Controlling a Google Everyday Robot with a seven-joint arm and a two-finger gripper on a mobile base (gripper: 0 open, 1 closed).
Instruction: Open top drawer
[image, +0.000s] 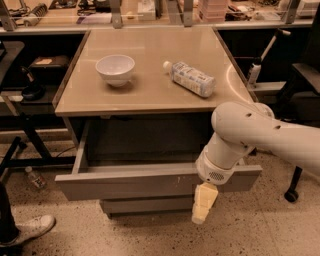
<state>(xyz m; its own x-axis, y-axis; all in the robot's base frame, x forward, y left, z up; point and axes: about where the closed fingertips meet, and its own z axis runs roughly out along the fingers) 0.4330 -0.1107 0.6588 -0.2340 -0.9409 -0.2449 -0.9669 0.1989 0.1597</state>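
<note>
My gripper (204, 204) is hanging low against the front of the top drawer (145, 183), which is standing pulled out beneath the table (150, 95). My wrist is covering the front's right part. Jaws spread or pressed together: I cannot tell.

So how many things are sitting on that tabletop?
2: a white bowl left, a plastic bottle lying right. The gripper hangs at the open top drawer front.

White arm (272, 132) stretches in from the right, bent at the elbow, forearm angled down-left. Wrist (217, 169) points downward, and the pale yellow tool (204, 205) hangs just below it, low, right of centre.
</note>
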